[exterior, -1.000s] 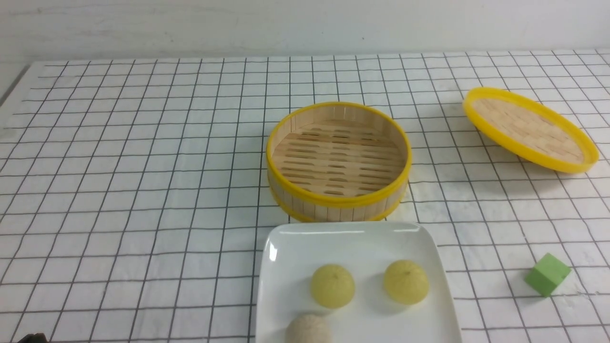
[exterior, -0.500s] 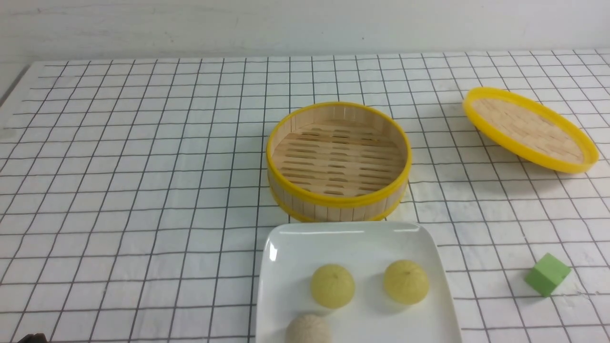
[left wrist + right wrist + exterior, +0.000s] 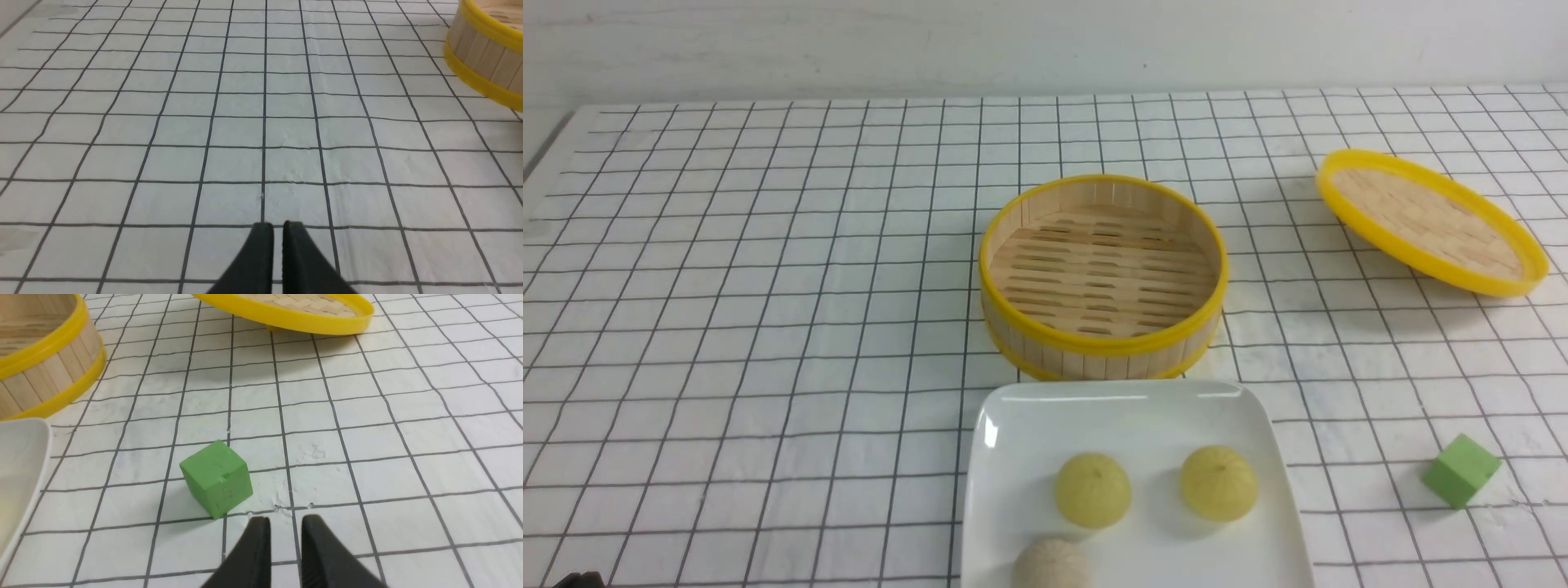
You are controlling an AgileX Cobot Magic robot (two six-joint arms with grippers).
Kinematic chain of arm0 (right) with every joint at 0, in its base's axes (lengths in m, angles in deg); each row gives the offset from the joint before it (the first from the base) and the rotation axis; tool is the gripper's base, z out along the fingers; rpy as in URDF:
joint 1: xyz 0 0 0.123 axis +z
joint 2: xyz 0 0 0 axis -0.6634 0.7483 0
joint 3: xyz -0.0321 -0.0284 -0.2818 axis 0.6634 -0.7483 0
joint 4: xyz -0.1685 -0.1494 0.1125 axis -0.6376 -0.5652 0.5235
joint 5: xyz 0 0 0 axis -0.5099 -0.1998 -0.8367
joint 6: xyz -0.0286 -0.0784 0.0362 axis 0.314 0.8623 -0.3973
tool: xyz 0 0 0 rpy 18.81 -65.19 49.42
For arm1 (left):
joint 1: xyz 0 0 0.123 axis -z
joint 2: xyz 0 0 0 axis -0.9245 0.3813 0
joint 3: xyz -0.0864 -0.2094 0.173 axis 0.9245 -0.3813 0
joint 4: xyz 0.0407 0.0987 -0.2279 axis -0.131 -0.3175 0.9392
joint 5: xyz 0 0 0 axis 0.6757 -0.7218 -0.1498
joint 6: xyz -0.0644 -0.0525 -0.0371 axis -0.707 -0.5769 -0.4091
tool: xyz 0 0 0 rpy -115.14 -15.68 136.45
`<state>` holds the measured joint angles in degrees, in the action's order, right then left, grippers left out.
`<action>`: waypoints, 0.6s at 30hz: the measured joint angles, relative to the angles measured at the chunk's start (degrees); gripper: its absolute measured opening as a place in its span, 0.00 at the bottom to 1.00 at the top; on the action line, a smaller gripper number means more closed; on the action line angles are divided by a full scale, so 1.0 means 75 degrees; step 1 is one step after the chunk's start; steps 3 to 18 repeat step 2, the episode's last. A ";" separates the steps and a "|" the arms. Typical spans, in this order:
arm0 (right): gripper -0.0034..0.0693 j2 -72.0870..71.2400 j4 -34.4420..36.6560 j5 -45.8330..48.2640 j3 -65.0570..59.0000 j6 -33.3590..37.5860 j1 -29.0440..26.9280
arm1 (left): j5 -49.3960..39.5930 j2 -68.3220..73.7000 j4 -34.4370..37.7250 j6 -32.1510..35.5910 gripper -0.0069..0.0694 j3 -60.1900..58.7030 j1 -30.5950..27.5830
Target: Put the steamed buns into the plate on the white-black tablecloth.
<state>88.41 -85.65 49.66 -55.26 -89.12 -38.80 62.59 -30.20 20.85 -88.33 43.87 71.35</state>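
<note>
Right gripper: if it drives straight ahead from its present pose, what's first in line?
Probably only the white tablecloth with black grid lines: the right gripper points past the green block, which sits off to one side. Depth is unclear.

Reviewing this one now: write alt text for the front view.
Two pale yellow-green steamed buns and a beige ball sit in a white plate on a white-black tablecloth. Beyond it stands an open bamboo steamer basket; to the right are a tilted lid and a green block.
</note>
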 joint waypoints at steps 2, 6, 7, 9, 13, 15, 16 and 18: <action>0.23 0.0000 0.0000 0.0000 0.0000 0.0000 0.0000 | -0.0008 0.0000 0.0000 0.0000 0.18 0.0000 0.0000; 0.23 0.0000 0.0000 0.0000 0.0000 0.0000 0.0000 | -0.0008 0.0000 0.0000 0.0000 0.18 0.0000 0.0000; 0.23 0.0000 0.0000 0.0000 0.0000 0.0000 0.0000 | -0.0008 0.0000 0.0000 0.0000 0.18 0.0000 0.0000; 0.23 0.0000 0.0000 0.0000 0.0000 0.0000 0.0000 | -0.0008 0.0000 0.0000 0.0000 0.18 0.0000 0.0000; 0.23 0.0000 0.0000 0.0000 0.0000 0.0000 0.0000 | -0.0008 0.0000 0.0000 0.0000 0.18 0.0000 0.0000; 0.23 0.0000 0.0000 0.0000 0.0000 0.0000 0.0000 | -0.0008 0.0000 0.0000 0.0000 0.18 0.0000 0.0000; 0.23 0.0000 0.0000 0.0000 0.0000 0.0000 0.0000 | -0.0008 0.0000 0.0000 0.0000 0.18 0.0000 0.0000; 0.23 0.0000 0.0000 0.0000 0.0000 0.0000 0.0000 | -0.0008 0.0000 0.0000 0.0000 0.18 0.0000 0.0000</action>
